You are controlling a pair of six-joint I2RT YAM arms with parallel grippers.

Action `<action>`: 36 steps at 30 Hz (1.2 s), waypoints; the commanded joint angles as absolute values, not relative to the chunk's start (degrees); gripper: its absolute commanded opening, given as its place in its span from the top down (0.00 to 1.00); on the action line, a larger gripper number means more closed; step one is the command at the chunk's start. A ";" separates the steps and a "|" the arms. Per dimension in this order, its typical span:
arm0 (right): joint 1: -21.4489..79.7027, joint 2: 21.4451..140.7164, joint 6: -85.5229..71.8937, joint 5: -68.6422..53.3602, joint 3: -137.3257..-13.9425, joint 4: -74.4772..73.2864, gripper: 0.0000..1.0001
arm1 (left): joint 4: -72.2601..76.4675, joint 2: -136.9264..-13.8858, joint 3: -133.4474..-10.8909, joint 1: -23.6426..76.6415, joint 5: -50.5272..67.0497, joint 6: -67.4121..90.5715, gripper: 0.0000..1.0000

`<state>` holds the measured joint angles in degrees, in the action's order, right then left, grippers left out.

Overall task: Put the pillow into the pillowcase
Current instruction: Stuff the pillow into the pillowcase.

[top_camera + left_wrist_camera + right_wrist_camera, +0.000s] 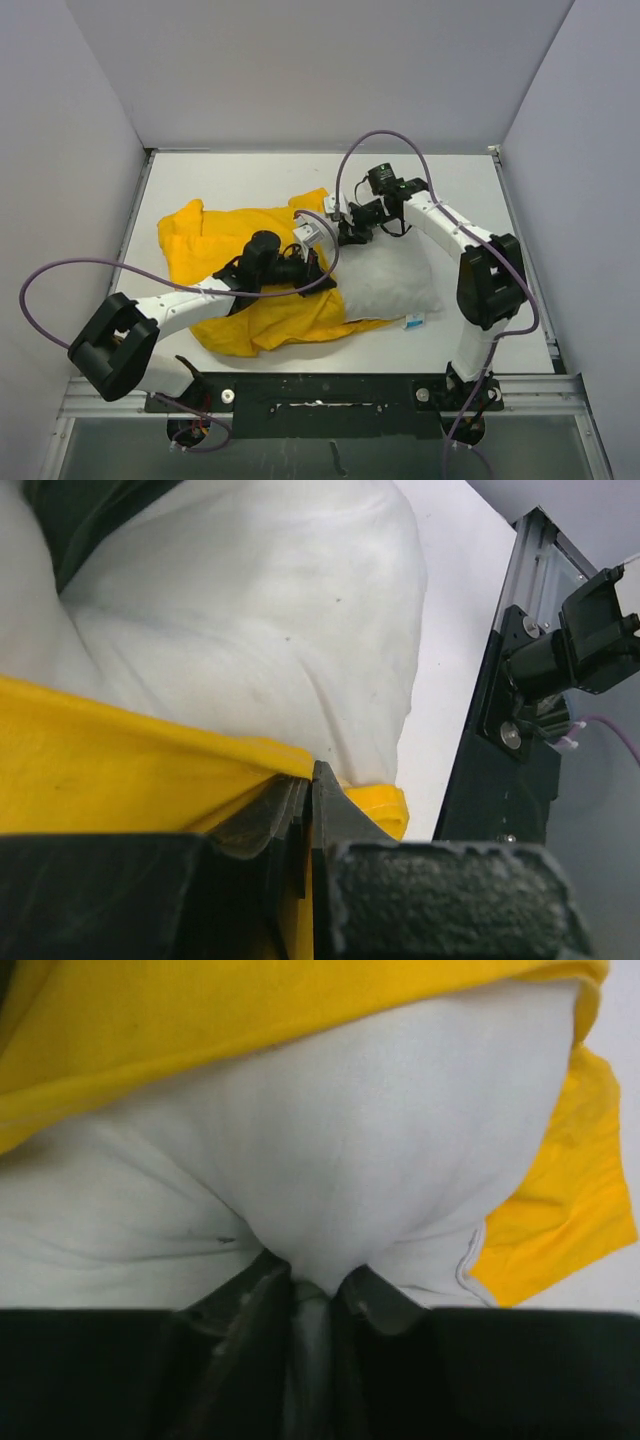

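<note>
The white pillow (388, 282) lies at the middle right of the table, its left end against the crumpled yellow pillowcase (225, 245). My left gripper (318, 263) is shut on the pillowcase's edge beside the pillow. In the left wrist view its jaws (312, 785) pinch the yellow hem (110, 770), and the pillow (250, 630) bulges just above. My right gripper (350, 233) is at the pillow's far left corner. The right wrist view shows it (312, 1285) shut on a tuck of the pillow (350, 1160), with yellow pillowcase (200, 1020) draped over the pillow's top.
A small white tag (415, 321) lies by the pillow's near right corner. Grey walls enclose the table on three sides. A black rail (330, 395) runs along the near edge. Purple cables (60, 275) loop off both arms.
</note>
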<state>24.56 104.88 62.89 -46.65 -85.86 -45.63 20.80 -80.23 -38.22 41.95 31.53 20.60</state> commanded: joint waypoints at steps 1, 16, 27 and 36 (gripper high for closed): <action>25.43 99.49 51.31 -45.27 -83.66 -38.51 0.96 | 18.32 -75.68 -44.32 38.98 34.47 12.24 1.00; 11.64 89.81 28.66 -48.45 -95.94 -17.90 1.00 | 21.96 -94.14 -86.53 34.68 50.63 9.23 1.00; 20.19 85.02 44.01 -47.62 -51.62 -11.59 1.00 | 51.11 -100.92 -48.12 41.10 49.18 17.79 1.00; 19.95 88.00 44.84 -51.97 -52.12 -16.60 1.00 | 30.16 -75.96 -36.80 36.62 37.25 21.56 0.42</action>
<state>19.14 85.03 44.82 -48.47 -52.73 -8.97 42.19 -91.90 -34.76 39.53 42.44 19.94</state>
